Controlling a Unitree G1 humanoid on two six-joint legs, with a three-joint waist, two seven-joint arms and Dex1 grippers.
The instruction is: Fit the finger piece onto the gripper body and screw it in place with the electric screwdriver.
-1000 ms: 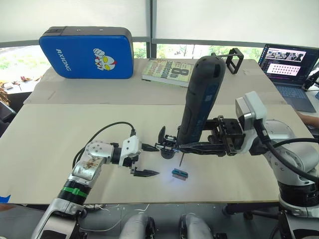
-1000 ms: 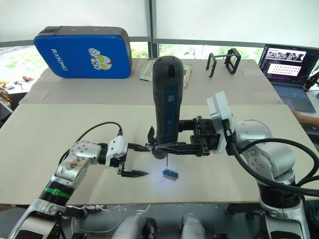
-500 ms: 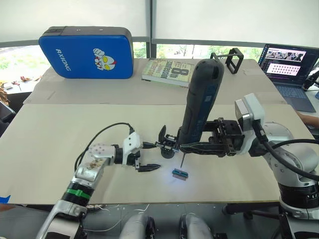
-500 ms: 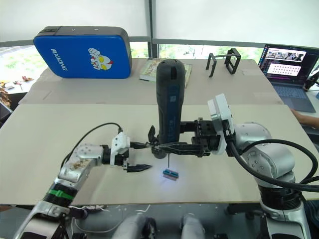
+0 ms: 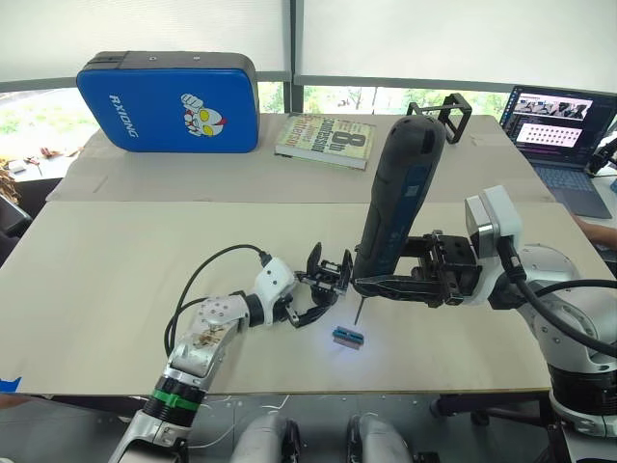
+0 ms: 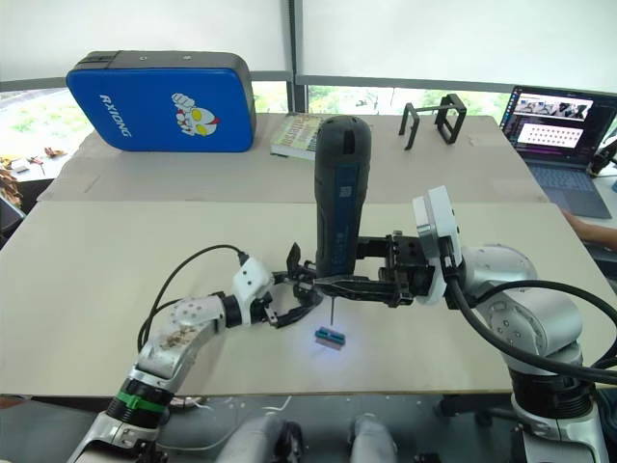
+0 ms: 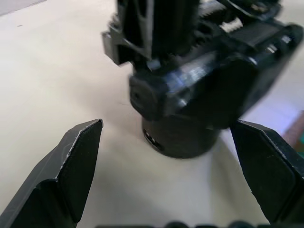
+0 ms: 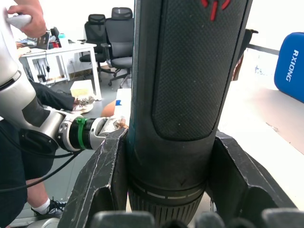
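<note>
The gripper body [image 5: 328, 276] stands on the pale table [image 5: 116, 260], a small black part with a round base [image 7: 179, 138] and a pointed finger sticking up. My left gripper [image 5: 321, 297] is open, one finger [image 7: 71, 166] on each side of that base and not touching it. My right gripper [image 5: 374, 284] is shut on the electric screwdriver [image 5: 400, 193], held upright and leaning slightly. Its thin bit [image 5: 357, 311] points down just right of the gripper body, above a lit patch of table. I cannot tell the finger piece apart from the other black parts.
A small blue-green block [image 5: 348, 336] lies just below the bit. At the back are a blue case [image 5: 169, 101], a book [image 5: 326, 138], a black wire-frame stand [image 5: 448, 114] and a laptop [image 5: 559, 130]. A person [image 8: 28, 19] shows beyond the table.
My left gripper has moved right and now has its fingers on either side of the gripper body. The right arm with the screwdriver has shifted slightly right.
</note>
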